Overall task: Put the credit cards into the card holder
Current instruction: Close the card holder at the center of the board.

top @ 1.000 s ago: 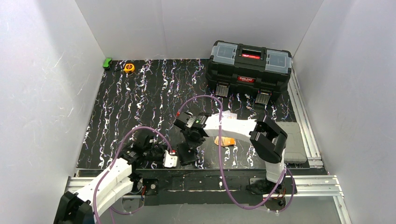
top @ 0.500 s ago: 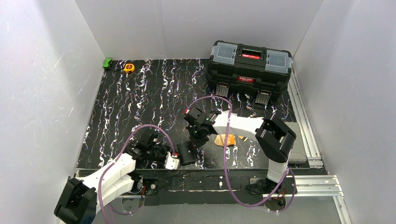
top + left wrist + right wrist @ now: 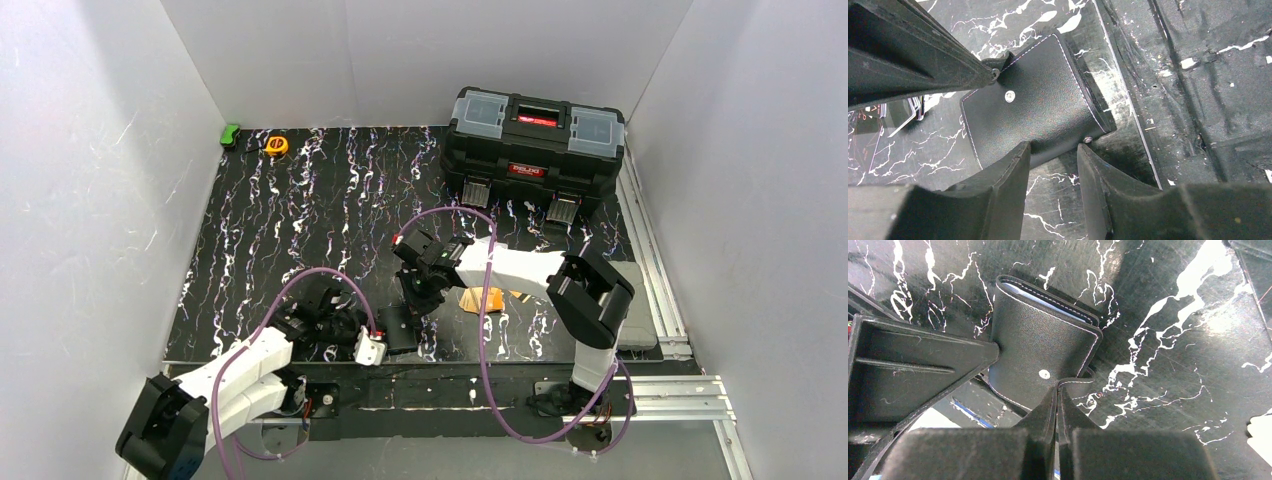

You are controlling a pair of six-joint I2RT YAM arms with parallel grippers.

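Peeking from card holder [image 3: 1040,340], bluish sleeves [image 3: 1048,299] show rt-wrist only.

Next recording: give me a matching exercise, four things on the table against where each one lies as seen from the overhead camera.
Things
1. black leather-like folding card holder
2. orange-yellow plastic card
3. large black plastic toolbox
4. round yellow tape measure

Places
A. far left corner
B. far right corner
C. near edge, centre
D. right of centre, in the near half

Pairs: 1-C, 2-D, 3-B, 4-A
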